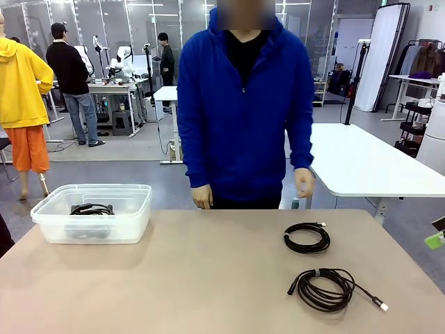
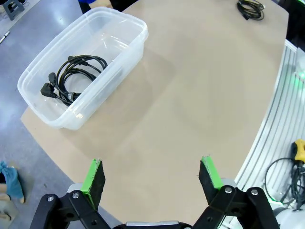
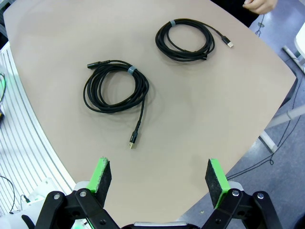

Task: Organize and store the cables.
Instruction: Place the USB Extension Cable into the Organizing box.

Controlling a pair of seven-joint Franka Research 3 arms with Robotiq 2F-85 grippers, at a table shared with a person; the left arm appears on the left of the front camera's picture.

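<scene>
Three coiled black cables are counted in total. A tan table (image 1: 208,278) is seen, plain and matte, with a rounded edge as caught from the wrist views. At its left end a clear plastic bin (image 1: 135,223) is parked, and one coil (image 1: 90,209) is laid inside it, plugs and all.

Over on the right side two more are left lying flat on the bare top. The far coil (image 1: 306,248) is seen with a silver connector poking out. The near coil (image 1: 323,303) is bound with a pale band, and a loose tail ending in a small plug is trailed off it. The two are kept apart, not touching.

A person (image 1: 243,104) in a blue hoodie is stood at the far side, hands hung down by the table edge. Behind that, a grey floor, a white table (image 1: 361,163) and a few other people at workbenches can be made out.

The left gripper (image 2: 151,162) is held above the tabletop near the bin, jaws spread wide, nothing touched or carried. The right gripper (image 3: 158,162) is hung over the side of the table with the two loose coils, spread just as wide, green pads bare.
</scene>
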